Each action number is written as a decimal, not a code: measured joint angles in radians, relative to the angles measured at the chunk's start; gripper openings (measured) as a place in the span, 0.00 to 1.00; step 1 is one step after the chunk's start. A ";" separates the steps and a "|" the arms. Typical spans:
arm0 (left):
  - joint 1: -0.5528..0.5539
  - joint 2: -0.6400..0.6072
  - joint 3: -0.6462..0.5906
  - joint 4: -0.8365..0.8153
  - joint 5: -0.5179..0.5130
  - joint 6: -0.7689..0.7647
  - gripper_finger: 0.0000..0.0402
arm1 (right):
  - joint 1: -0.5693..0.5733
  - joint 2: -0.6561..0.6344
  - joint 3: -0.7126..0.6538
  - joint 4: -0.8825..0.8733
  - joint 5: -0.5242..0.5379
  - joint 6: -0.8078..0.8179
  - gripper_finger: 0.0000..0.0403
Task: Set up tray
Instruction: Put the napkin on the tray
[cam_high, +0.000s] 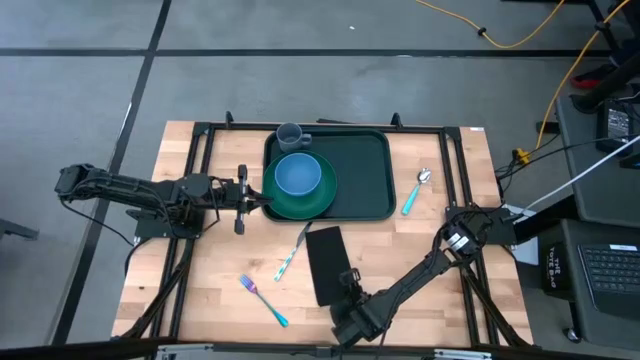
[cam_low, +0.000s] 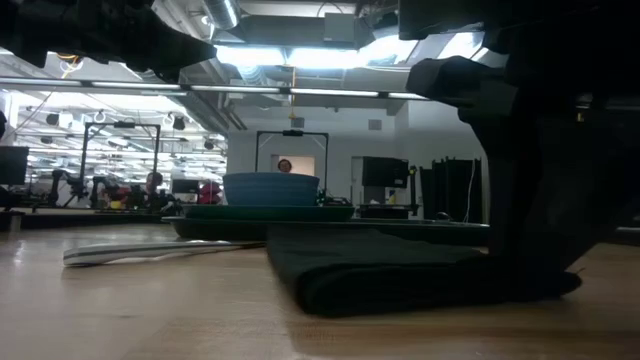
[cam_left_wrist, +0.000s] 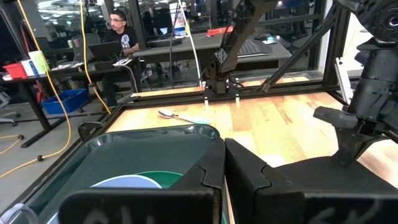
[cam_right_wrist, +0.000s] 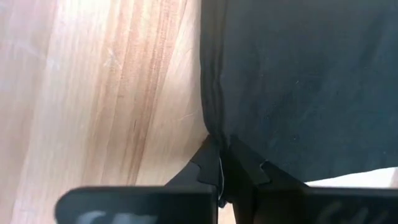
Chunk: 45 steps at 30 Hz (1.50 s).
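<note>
**Right gripper pinching the napkin's near edge, left gripper in the air**

The right gripper (cam_right_wrist: 221, 168) has its 2 fingers clenched on the edge of the black napkin (cam_high: 324, 262), at the end of the cloth nearest the table's front edge; in the right wrist view the fingertips meet over a fold of fabric where it borders bare wood. A grip at the edge, rather than the middle, probably lets the cloth be lifted or dragged without bunching. The left gripper (cam_high: 243, 200) is also closed, its fingers meeting in the air well above the left rim of the green plate (cam_high: 320, 200), just beside the tray's left side; it does not pinch the rim.

The tray (cam_high: 365, 175) lies at the table's far middle. It carries the plate with a blue bowl (cam_high: 297, 174) on it at the left, and a grey mug (cam_high: 290, 135) in the far-left corner. Its right half is bare, the most likely room for the napkin.

Around the napkin lie 3 utensils: a knife (cam_high: 291, 256) just to its left, a fork (cam_high: 262, 299) nearer the front, and a spoon (cam_high: 416, 192) beside the tray's right rim. The path from napkin to tray crosses only the near rim.
</note>
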 joint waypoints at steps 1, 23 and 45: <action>0.000 0.000 0.000 0.000 0.000 0.000 0.01 | 0.000 0.001 0.013 -0.017 0.000 0.000 0.04; 0.000 0.000 0.000 0.000 0.000 0.002 0.01 | 0.005 0.007 0.322 -0.513 0.146 -0.036 0.04; 0.000 0.000 0.000 0.000 0.000 0.003 0.01 | 0.018 -0.207 0.393 -0.549 0.297 -0.057 0.04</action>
